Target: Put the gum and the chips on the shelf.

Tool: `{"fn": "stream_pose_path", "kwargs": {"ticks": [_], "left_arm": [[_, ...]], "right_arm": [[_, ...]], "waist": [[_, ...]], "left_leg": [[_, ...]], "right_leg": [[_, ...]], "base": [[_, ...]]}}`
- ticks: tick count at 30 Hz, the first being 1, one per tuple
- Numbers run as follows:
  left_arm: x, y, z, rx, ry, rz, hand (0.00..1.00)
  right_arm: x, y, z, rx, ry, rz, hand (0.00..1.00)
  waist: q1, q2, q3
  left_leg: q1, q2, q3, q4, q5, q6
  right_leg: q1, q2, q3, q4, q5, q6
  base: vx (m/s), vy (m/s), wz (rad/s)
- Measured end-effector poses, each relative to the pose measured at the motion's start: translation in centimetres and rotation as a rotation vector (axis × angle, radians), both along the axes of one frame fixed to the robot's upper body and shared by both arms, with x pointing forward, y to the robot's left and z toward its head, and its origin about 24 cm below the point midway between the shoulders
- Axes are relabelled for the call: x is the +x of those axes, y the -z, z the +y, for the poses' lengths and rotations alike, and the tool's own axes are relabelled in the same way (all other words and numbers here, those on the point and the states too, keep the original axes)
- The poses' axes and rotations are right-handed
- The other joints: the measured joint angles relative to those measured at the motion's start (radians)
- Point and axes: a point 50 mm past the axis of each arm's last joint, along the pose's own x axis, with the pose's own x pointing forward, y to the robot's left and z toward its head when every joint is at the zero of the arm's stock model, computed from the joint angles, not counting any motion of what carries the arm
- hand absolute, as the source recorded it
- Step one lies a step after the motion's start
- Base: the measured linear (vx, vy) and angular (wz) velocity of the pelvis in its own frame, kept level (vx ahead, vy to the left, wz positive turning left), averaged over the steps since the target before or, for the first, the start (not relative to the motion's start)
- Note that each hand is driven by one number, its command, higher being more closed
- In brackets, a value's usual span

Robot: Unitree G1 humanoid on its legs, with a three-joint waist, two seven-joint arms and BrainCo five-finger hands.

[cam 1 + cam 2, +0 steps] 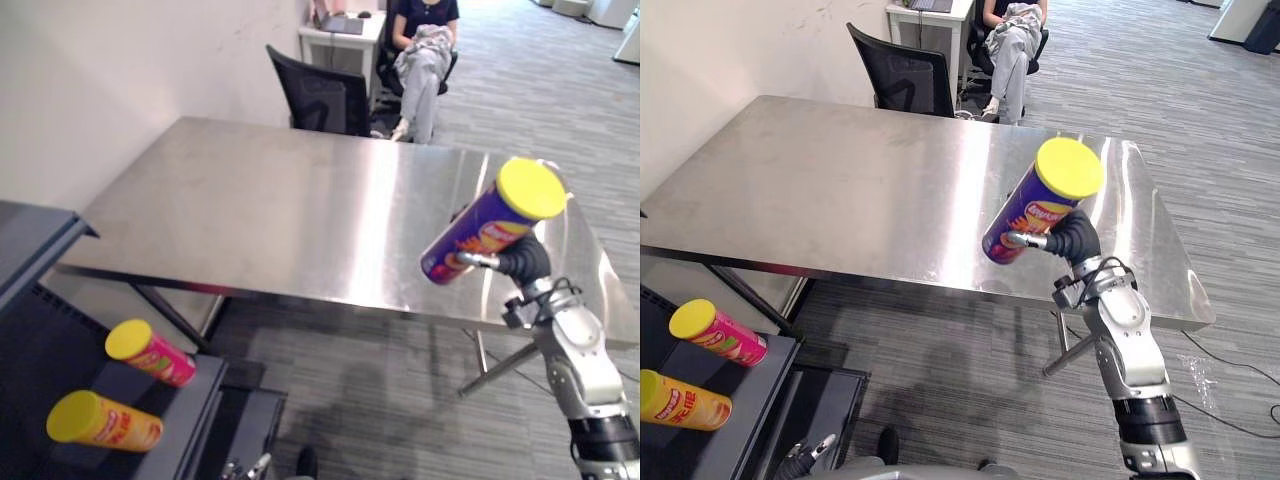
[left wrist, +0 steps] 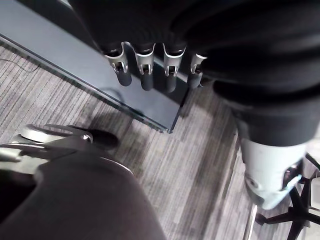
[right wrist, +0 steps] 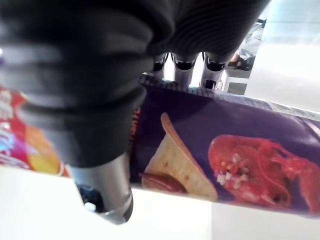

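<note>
Chips can — purple with a yellow lid — is in the air over the near edge of the desk in the left eye view, clamped in the right hand. The shelf at lower left already holds a pink can and an orange can.

In the right eye view the can's long axis slants, lid up and to the right, base down-left. I judge this to be the carry step — next comes a swing left and down to the shelf.

In the left wrist view the left hand hangs loose and empty.

In the right wrist view the fingers wrap round the can.
</note>
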Motion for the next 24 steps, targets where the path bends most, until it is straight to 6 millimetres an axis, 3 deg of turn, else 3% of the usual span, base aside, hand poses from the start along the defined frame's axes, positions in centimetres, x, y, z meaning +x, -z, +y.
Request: {"fn": "stream_pose_path", "kwargs": {"ticks": [6,15,19,24], "left_arm": [[-0.3,0.1,-0.2,-0.005,-0.005,0.011,0.0],[-0.1,0.1,-0.3,0.004,-0.008,0.012,0.0],[0.6,0.0,-0.2,0.009,-0.003,-0.006,0.0],[0.5,0.1,-0.3,-0.005,-0.03,-0.009,0.0]], "right_arm": [[-0.9,0.4,-2.0,0.013,0.089,-0.001,1.0],[-1.5,0.2,-2.2,0.048,0.142,-0.029,1.0],[-1.6,0.0,-2.4,0.101,0.202,-0.061,1.0],[-1.6,-0.1,-2.1,0.125,0.216,-0.079,1.0]], "waist": [[-0.012,0.016,-0.016],[-0.015,0.023,-0.021],[-0.008,0.013,0.011],[0.004,0.027,0.065]], "left_leg": [[0.002,0.004,0.019,0.0,-0.004,-0.001],[0.001,0.008,0.011,0.001,-0.003,-0.002],[-0.056,0.011,-0.033,0.1,-0.03,-0.011],[-0.103,0.037,-0.066,0.196,-0.063,-0.029]], "right_leg": [[-0.009,0.002,0.019,0.003,0.0,0.0],[-0.031,-0.001,0.018,0.068,-0.024,-0.014],[-0.046,-0.005,-0.014,0.13,-0.056,-0.031],[-0.059,0.014,-0.039,0.182,-0.095,-0.045]], "base": [[0.01,-0.003,-0.08],[0.0,-0.004,0.01],[-0.07,-0.02,0.29],[-0.13,-0.057,0.16]]}}
